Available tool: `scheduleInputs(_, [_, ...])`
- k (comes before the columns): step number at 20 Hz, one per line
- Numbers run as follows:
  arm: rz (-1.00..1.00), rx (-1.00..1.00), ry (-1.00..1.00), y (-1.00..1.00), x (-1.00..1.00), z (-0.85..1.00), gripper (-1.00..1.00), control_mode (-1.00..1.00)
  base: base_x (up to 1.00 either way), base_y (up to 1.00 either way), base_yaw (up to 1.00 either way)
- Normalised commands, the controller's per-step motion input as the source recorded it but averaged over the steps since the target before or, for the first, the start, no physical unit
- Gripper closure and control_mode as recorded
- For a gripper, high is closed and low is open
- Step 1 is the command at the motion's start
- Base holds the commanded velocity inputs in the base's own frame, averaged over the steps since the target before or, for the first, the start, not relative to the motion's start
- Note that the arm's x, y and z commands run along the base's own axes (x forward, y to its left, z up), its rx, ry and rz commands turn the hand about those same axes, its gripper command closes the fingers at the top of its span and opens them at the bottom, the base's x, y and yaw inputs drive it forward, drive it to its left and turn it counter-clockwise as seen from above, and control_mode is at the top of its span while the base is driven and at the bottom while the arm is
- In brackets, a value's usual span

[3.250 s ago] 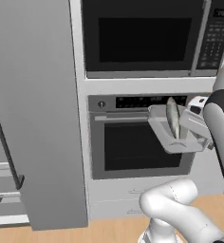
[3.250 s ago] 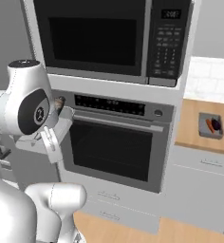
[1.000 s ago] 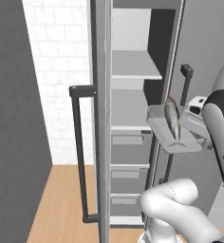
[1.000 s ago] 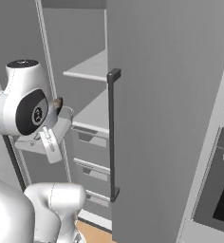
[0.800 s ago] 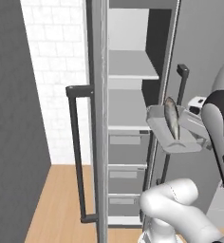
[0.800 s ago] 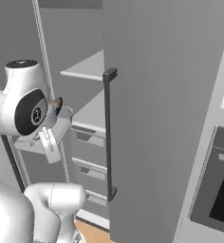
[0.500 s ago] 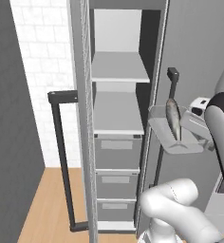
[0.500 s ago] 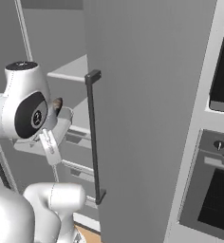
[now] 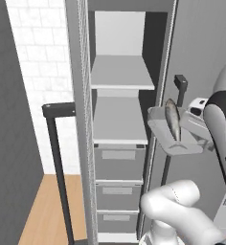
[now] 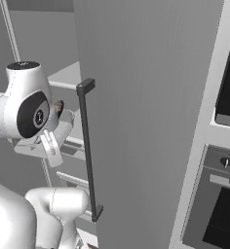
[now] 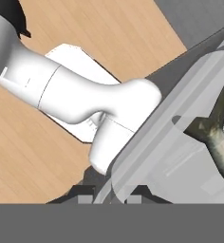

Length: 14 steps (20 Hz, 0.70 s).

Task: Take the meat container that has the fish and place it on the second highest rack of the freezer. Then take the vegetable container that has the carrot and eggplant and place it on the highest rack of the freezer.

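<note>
Open freezer (image 9: 117,124), its racks (image 9: 119,74) just ahead of the gripper (image 11: 113,193). Gripper pinched on the rim of the meat container (image 9: 175,131), held aloft beside the freezer door handle (image 9: 175,124). Fish (image 9: 172,117) lies inside the container.

Counting it up at the open freezer!

One meat container (image 9: 168,131) in the air, with one fish (image 9: 172,117) lying in it. Inside the freezer (image 9: 116,119) I count two flat racks (image 9: 118,72), upper and lower, and three drawers (image 9: 118,160) stacked beneath them. Two door handles (image 9: 57,162) in sight, one on each door. And one oven (image 10: 217,204) off to the right.
</note>
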Motion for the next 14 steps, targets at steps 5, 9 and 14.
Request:
scheduleInputs(5, [-0.03,-0.03,-0.06,0.65,0.28,-0.52,1.00,-1.00,0.00,0.00,0.00])
scheduleInputs(9, [-0.12,0.00,0.00,0.21,0.84,-0.47,1.00,-1.00,0.00,0.00,0.00])
scheduleInputs(14, [-0.10,0.00,0.02,0.19,0.66,-0.34,1.00,-1.00,0.00,0.00,0.00])
